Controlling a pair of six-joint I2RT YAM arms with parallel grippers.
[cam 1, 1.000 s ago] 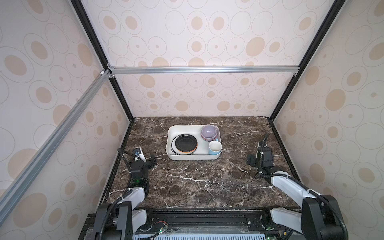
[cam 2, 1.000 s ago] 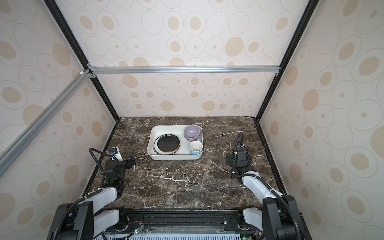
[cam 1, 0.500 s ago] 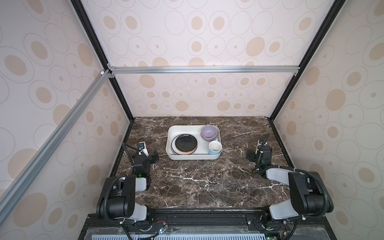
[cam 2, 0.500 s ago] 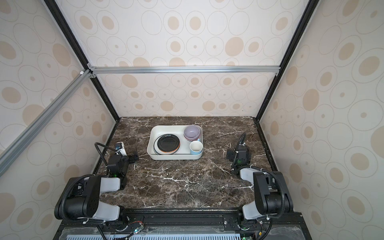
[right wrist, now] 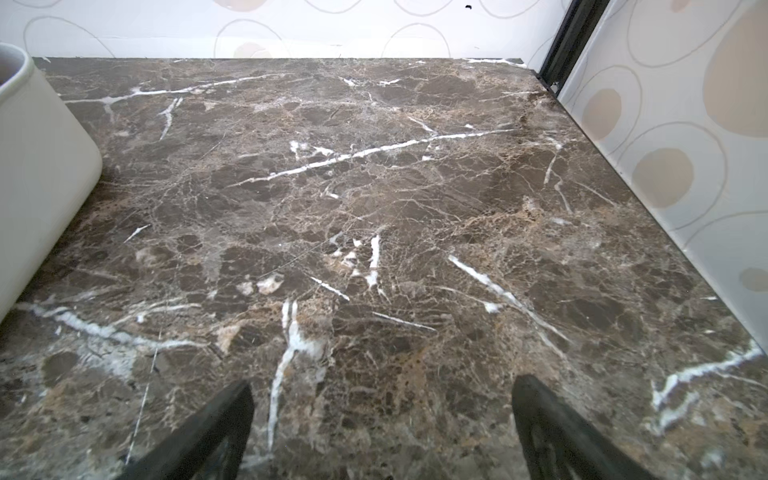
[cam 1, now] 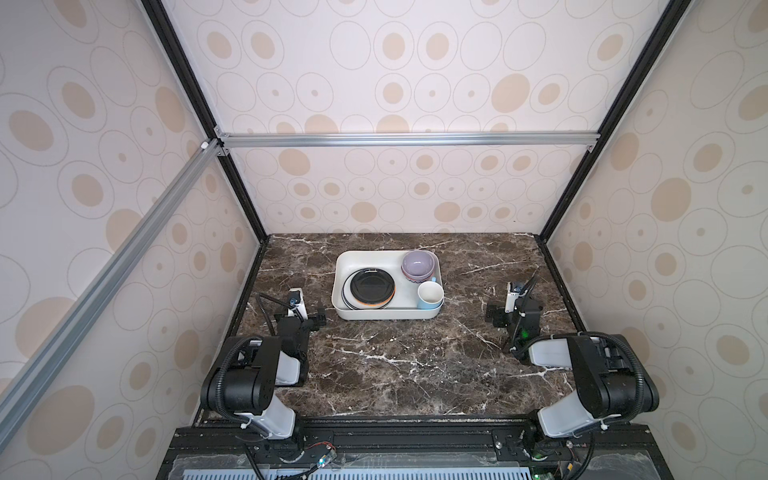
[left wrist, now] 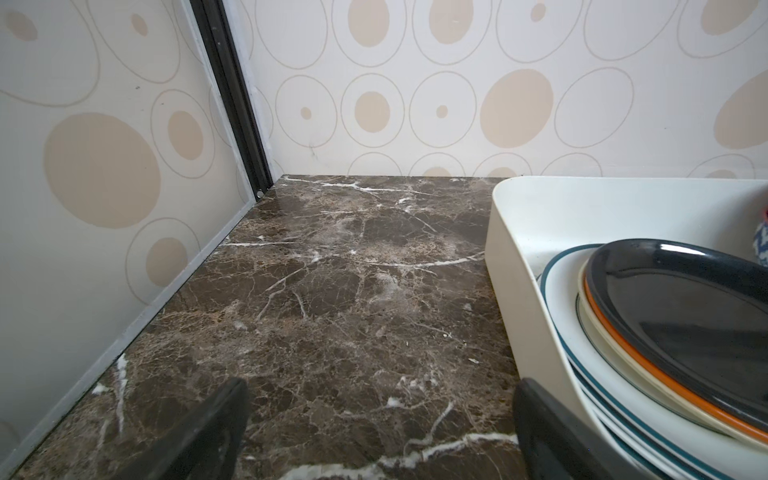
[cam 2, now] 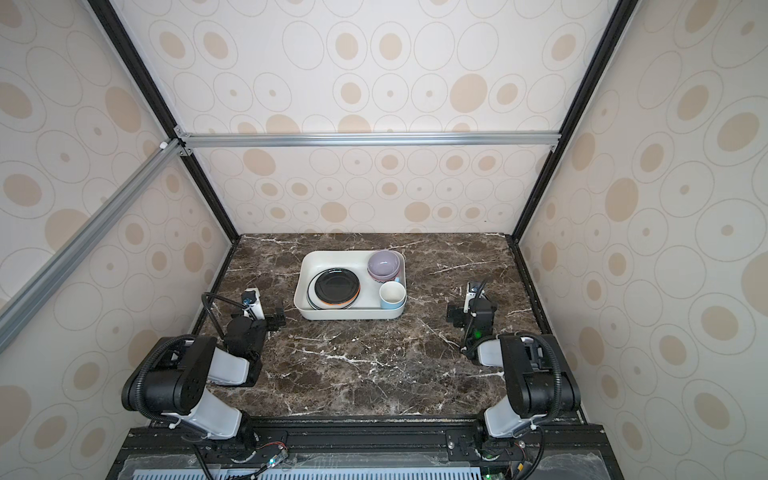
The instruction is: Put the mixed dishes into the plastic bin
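Claws, two.

- Left claw [cam 1: 308,321]: jaws spread wide, with nothing but bare marble between them. It stands just beside the plastic bin [cam 1: 386,314], off the bin's near left corner. In the left wrist view one black finger [left wrist: 544,436] overlaps the bin wall; I cannot tell whether they touch.
- Right claw [cam 1: 513,311]: jaws equally wide and holding nothing. It stands well off the bin's right side, over the marble tabletop [cam 1: 395,361].

Plastic bin, one: white and low-walled, lying between the two claws and a little beyond them.

Contents of the bin:
- Plates, at least five counted by their rims, in one stack filling the bin's left half. The black plate [cam 1: 372,286] is on top, with the orange-edged plate [left wrist: 615,332] under it. Next comes the pale cream plate [left wrist: 590,316], then a green-rimmed white plate [left wrist: 559,291] with more dark-rimmed white plates beneath it.
- Bowls, two, nested in the bin's far right corner. The lilac-lined bowl [cam 1: 417,264] sits on top, and only a patterned edge of the lower bowl [cam 1: 409,279] shows.
- Mug, one: the light blue mug [cam 1: 430,295] stands upright in the bin's near right corner, just beside the bowls.

No dishes lie outside the bin.
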